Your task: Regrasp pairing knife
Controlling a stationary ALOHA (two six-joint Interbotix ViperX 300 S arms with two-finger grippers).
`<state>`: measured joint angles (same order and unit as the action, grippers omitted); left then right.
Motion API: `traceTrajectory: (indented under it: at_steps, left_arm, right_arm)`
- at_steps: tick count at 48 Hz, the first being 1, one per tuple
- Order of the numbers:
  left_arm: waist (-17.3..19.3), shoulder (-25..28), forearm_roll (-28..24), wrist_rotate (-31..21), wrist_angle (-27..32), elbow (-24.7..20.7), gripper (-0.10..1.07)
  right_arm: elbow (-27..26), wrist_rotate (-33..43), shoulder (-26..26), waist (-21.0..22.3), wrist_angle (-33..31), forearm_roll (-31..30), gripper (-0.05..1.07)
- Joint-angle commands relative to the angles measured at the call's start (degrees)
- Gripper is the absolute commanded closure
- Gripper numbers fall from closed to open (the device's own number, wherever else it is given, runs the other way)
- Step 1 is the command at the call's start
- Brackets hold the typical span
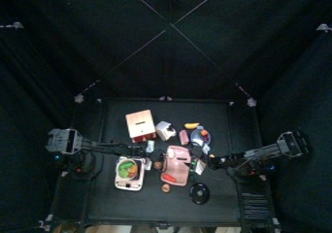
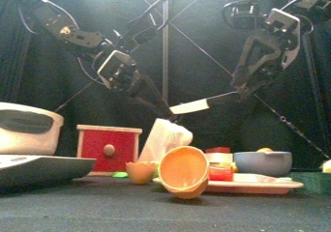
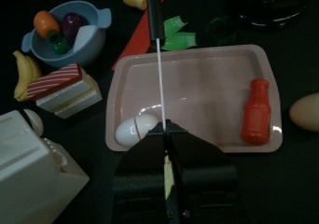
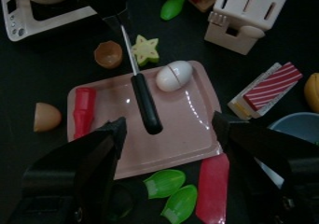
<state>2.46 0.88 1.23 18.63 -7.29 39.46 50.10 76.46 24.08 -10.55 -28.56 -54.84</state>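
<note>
Front view, far left: a white pot was cut off by the frame edge, with a red box just right of it. Above these the left gripper reached down toward the centre, its jaws clenched on the knife. The knife hung in the air at mid-frame, above an empty toy eggshell half tipped on its side. Only the pale blade showed plainly. The dark handle, pointing toward the upper right, was hard to tell from the black curtains. At the right a blue bowl stood low, partly hidden behind the pink tray's rim.

The left wrist view caught the knife edge-on as a thin pale line rising from the pinched jaws, over the tray, which held a white egg at its left and a red bottle-shaped toy at its right.

In the right wrist view the right gripper was spread wide. The black handle's end lay between its fingertips, touching neither. The blade's far end ran to the upper left, where the left gripper was mostly cut off.

From the top view the knife was too small to make out.
</note>
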Motion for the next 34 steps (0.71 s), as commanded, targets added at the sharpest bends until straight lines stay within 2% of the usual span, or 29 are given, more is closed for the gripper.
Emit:
traceTrajectory:
  at_steps: [1, 6, 11, 18, 24, 34]
  left_arm:
    - [0.3, -1.1, 0.4, -0.2, -0.4, -0.2, 0.68]
    - [0.4, -1.4, 0.8, -0.3, -0.4, 0.3, 0.68]
    - [0.7, -1.7, 1.6, -0.2, -0.4, 0.8, 0.68]
    - [1.7, -1.7, 1.6, -0.1, -4.8, 2.2, 0.68]
    - [2.7, -1.8, 1.6, -0.1, -8.3, 3.5, 0.68]
    - [3.3, -1.1, 1.3, -0.2, -9.0, 4.7, 0.68]
  right_arm:
    - [-1.1, -0.1, 0.2, 0.5, 0.6, -0.3, 0.01]
    - [-1.3, -1.2, -0.3, 1.2, 1.2, -0.4, 0.02]
    - [-1.3, -5.8, -1.0, 2.3, 2.8, -0.4, 0.02]
    - [-1.1, -13.4, -2.3, 6.9, 8.5, 2.7, 0.02]
    - [-1.2, -17.1, -3.3, 9.5, 14.7, 5.2, 0.02]
    - [-1.4, -20.1, -4.8, 12.1, 17.6, 4.9, 0.02]
